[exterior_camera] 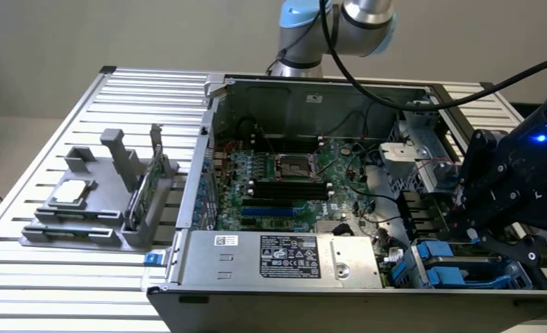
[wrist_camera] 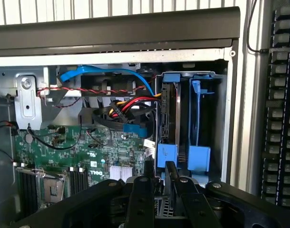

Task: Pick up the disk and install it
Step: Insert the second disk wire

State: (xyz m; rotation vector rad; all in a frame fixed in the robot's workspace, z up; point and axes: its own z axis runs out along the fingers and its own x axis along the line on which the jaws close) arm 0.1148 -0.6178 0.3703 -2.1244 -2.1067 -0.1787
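Gripper [wrist_camera: 165, 190] w/ fingers [wrist_camera: 141, 199] close together, nothing seen held, just above drive bay [wrist_camera: 218, 123] at computer case [exterior_camera: 255, 267] corner. Disk [wrist_camera: 168, 118] sits upright in bay slot, blue rails showing, beside empty blue carrier [wrist_camera: 197, 118].

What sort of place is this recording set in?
Most likely a lab bench for computer assembly trials. An open desktop computer case with its motherboard bare lies on a slatted metal table, a grey parts fixture stands beside it, and a robot arm reaches over.
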